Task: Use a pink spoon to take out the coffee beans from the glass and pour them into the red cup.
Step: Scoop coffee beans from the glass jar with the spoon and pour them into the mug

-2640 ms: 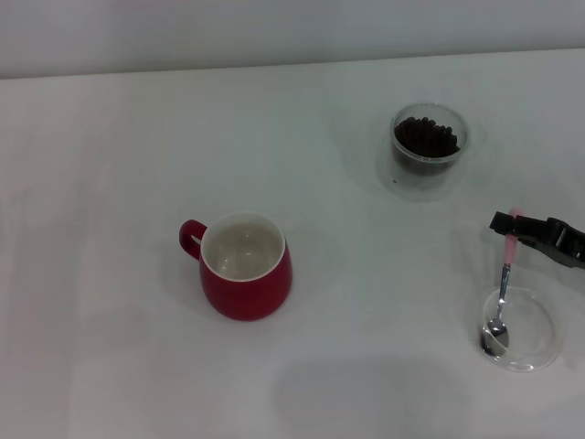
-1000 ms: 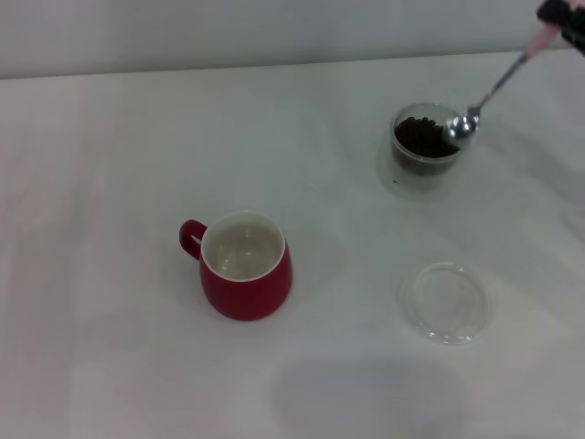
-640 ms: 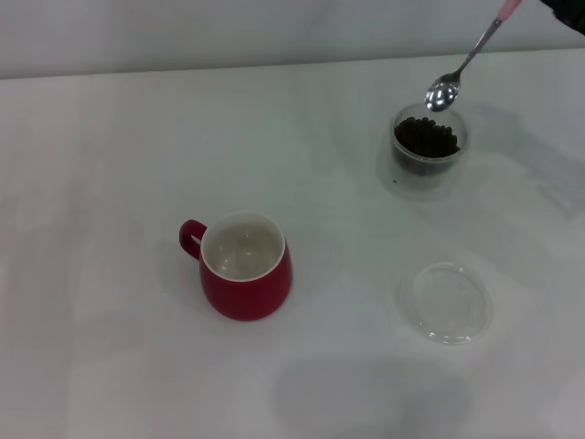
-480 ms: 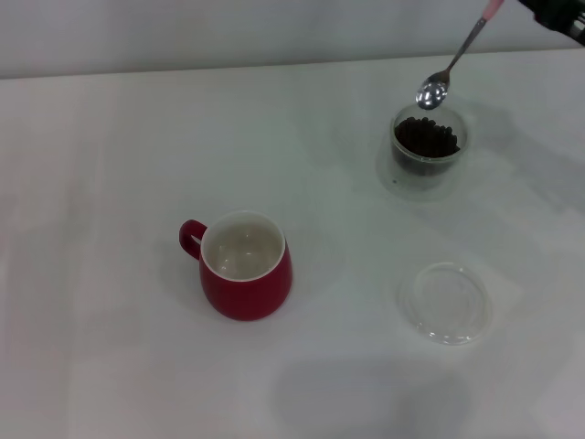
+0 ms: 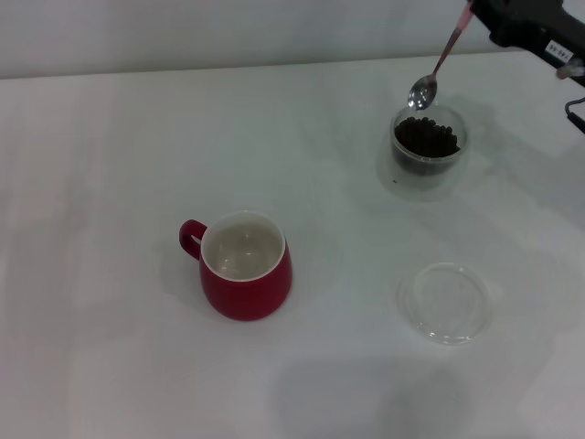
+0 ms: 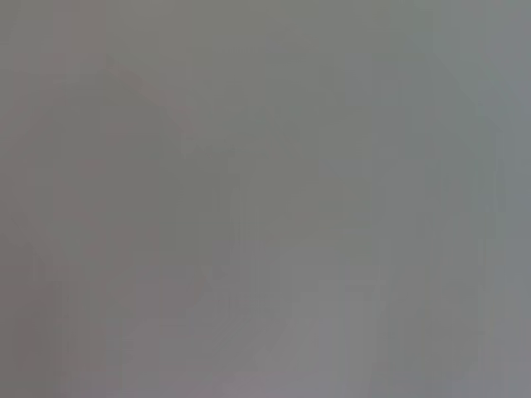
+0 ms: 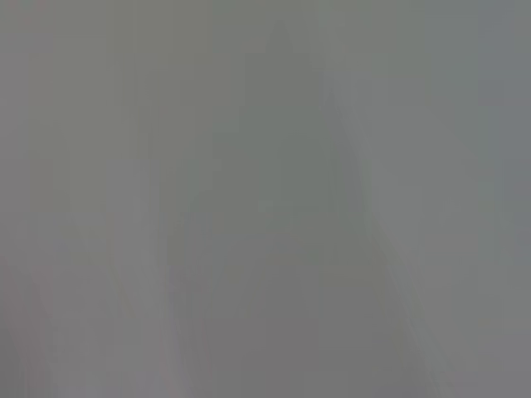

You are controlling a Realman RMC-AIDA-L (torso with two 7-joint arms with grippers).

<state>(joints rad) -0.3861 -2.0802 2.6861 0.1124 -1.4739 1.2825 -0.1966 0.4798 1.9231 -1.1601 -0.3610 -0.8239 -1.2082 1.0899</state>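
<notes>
In the head view the red cup (image 5: pixel 245 274) stands left of centre with its white inside showing and no beans visible in it. The glass (image 5: pixel 429 142) stands at the far right and holds a heap of coffee beans (image 5: pixel 426 135). My right gripper (image 5: pixel 471 13), at the top right corner, is shut on the pink handle of the pink spoon (image 5: pixel 435 64). The spoon hangs slanted, its silver bowl just above the far rim of the glass. The left gripper is out of view. Both wrist views show only grey blur.
A flat shallow clear round dish (image 5: pixel 446 303) lies on the white table (image 5: pixel 110 183) at the front right, below the glass. The table's far edge meets a pale wall at the top.
The right gripper lifted the spoon out of the clear dish and carried it to the glass, then shifted it left. The arm has come further into view.
</notes>
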